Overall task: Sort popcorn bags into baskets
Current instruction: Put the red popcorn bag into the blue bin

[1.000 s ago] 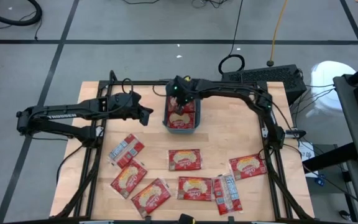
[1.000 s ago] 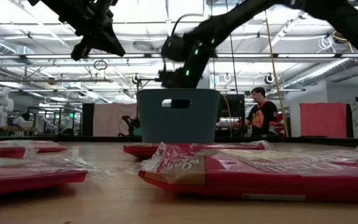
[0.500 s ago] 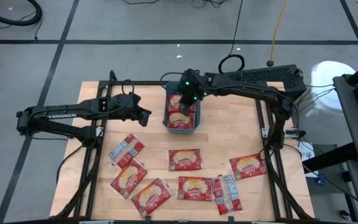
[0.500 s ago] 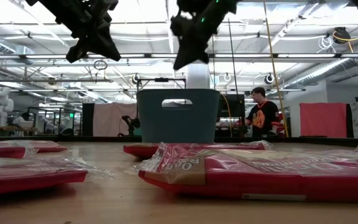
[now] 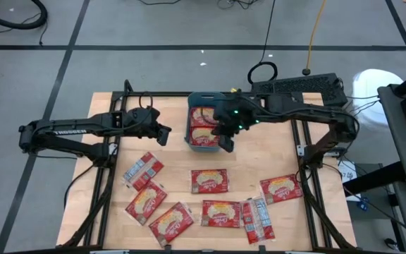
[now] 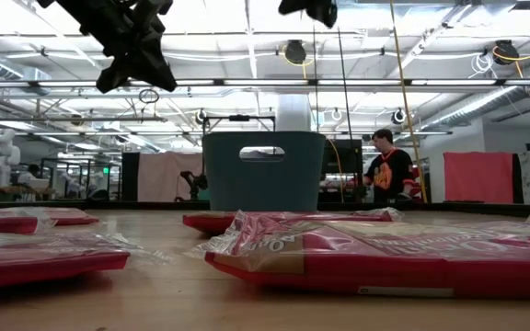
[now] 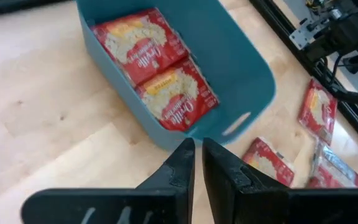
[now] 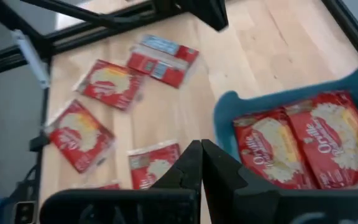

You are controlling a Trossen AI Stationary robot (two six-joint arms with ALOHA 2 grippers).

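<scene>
Red popcorn bags (image 7: 160, 68) in teal basket (image 7: 241, 62) read "Orville"

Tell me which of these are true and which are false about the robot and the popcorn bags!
1. The blue basket has popcorn bags inside it. True.
2. The right gripper is carrying a popcorn bag. False: its jaws are shut on nothing, beside the basket's corner.
3. Seven popcorn bags lie on the table outside the basket. True.
4. The basket is tipped over on its side. False: it stands upright, open side up.
5. The left gripper is down inside the basket. False: it is off to the basket's side, over bare table.
</scene>
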